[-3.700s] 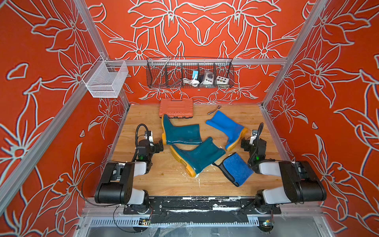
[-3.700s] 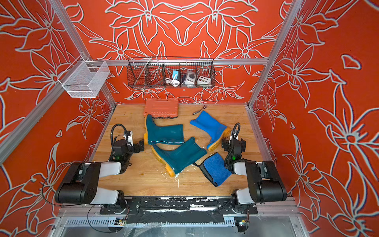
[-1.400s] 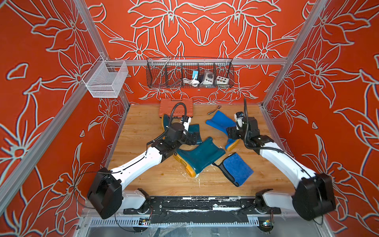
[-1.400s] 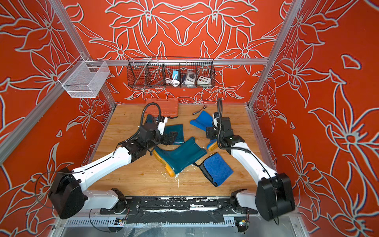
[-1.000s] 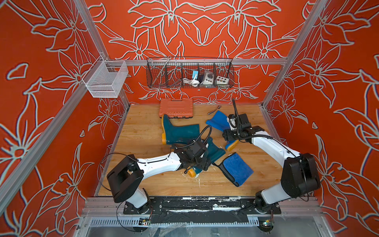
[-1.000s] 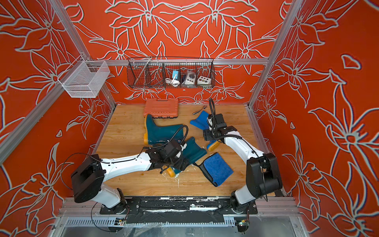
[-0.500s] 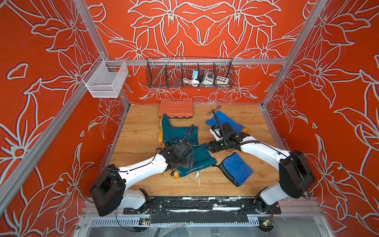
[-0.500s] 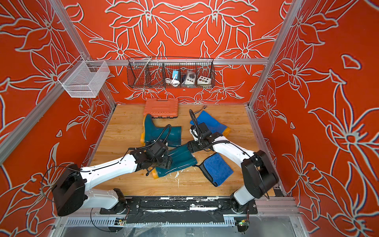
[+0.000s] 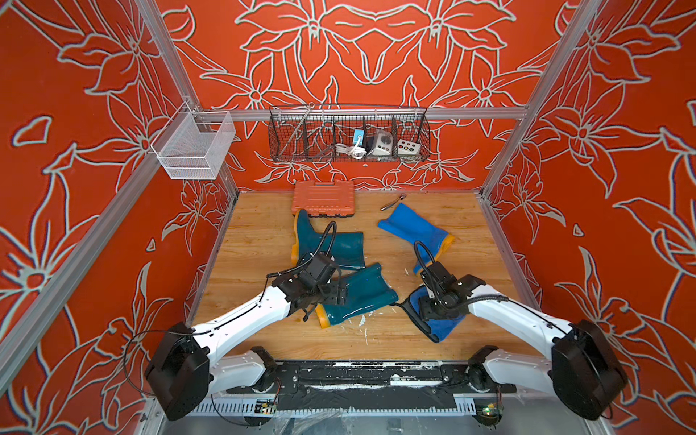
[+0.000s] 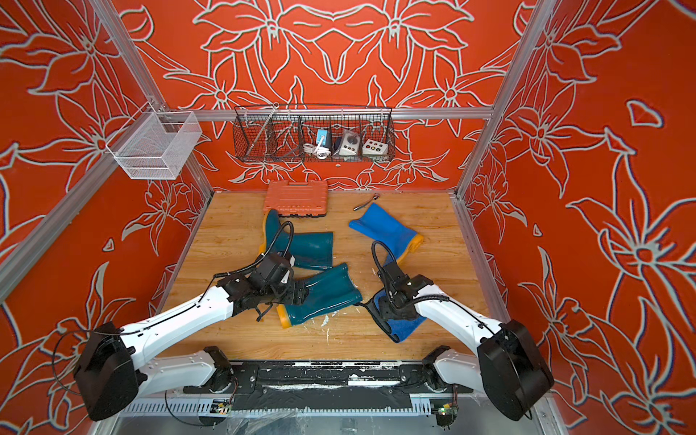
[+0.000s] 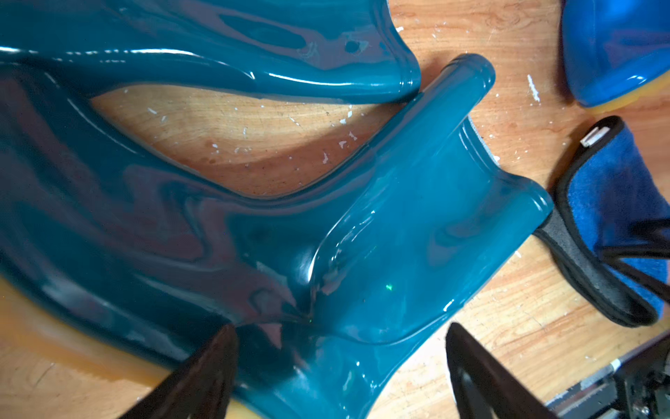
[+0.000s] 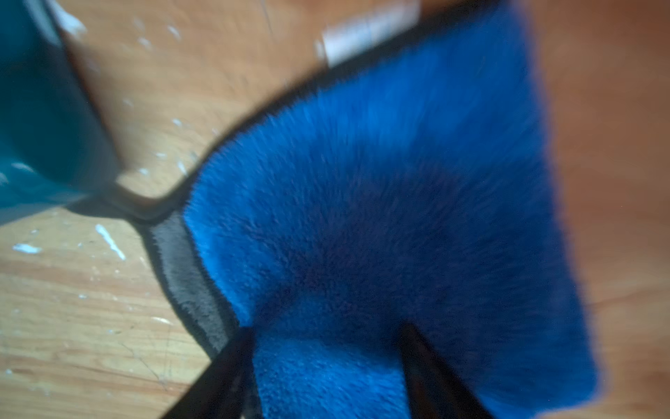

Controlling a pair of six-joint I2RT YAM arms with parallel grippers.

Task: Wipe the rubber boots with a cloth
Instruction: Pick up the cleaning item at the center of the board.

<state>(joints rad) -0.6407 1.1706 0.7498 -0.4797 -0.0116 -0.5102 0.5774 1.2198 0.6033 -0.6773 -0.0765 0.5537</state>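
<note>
Pinching a fold of the cloth (image 12: pixel 362 217), the right claw (image 12: pixel 328 330) should gather plenty before lifting, while the left claw (image 11: pixel 339 328), spread over the near teal boot (image 11: pixel 417 225), hovers.

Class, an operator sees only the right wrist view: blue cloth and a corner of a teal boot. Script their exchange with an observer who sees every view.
Operator: Where is the left tool?
Observer: The left tool straddles the nearer teal boot, jaws open.
Operator: How many boots are there?
Observer: Three: that one, another teal boot farther back, and a bright blue boot apart from both.
</note>
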